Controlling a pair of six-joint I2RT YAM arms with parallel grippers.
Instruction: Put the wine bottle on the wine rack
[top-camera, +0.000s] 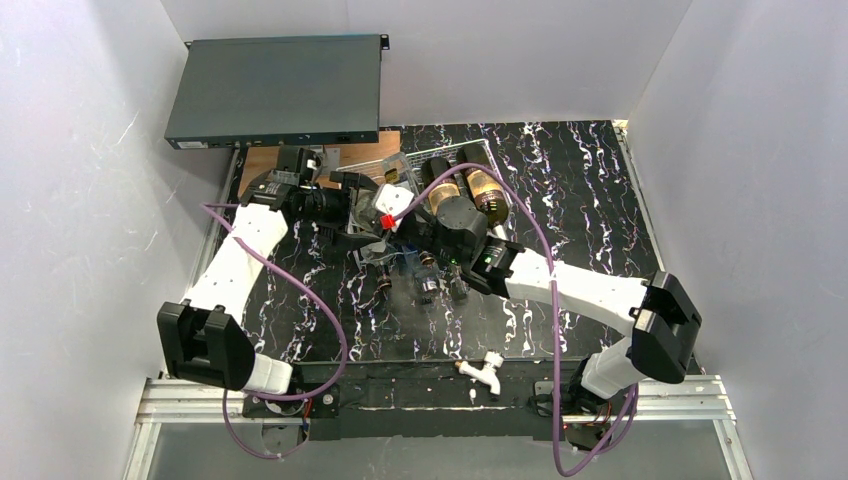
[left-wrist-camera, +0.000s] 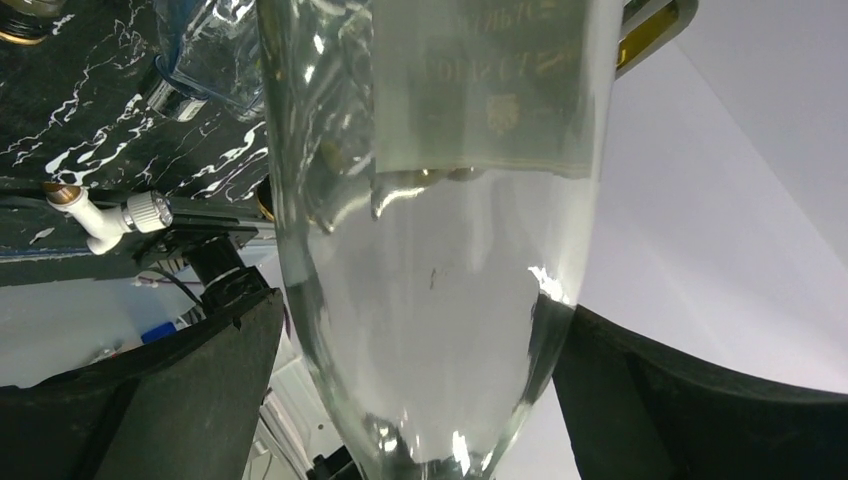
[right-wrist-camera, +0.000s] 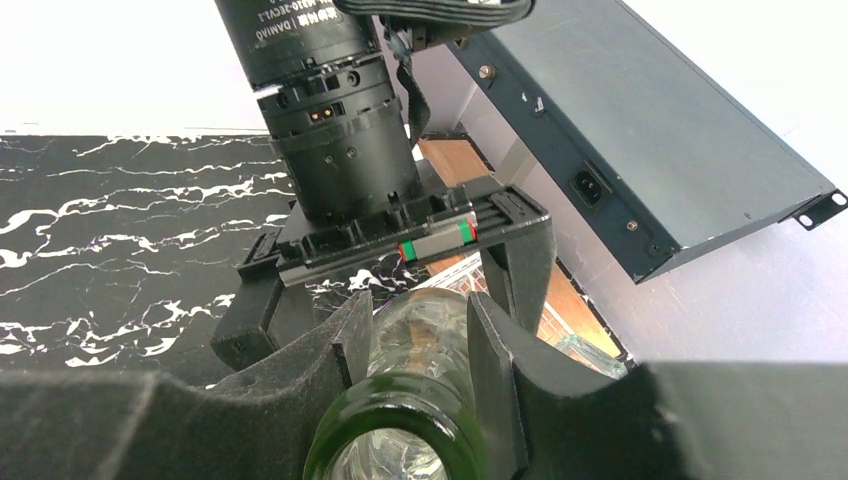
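Note:
The wine bottle (left-wrist-camera: 440, 250) is clear glass with a pale label, and its body fills the left wrist view. My left gripper (left-wrist-camera: 425, 310) is open, one finger on each side of that body. The right finger (left-wrist-camera: 680, 400) lies against the glass. My right gripper (right-wrist-camera: 420, 315) is shut on the bottle's greenish neck (right-wrist-camera: 420, 345), just behind the mouth. From above, both grippers, left (top-camera: 365, 215) and right (top-camera: 425, 235), meet over the white wire wine rack (top-camera: 462, 150), and the bottle is mostly hidden between them. Two brown bottles (top-camera: 485, 192) lie on the rack.
A dark grey flat metal box (top-camera: 275, 90) leans at the back left, with a wooden board (top-camera: 265, 165) below it. A small white tap-like part (top-camera: 485, 370) lies by the near table edge. White walls close in the left, back and right sides.

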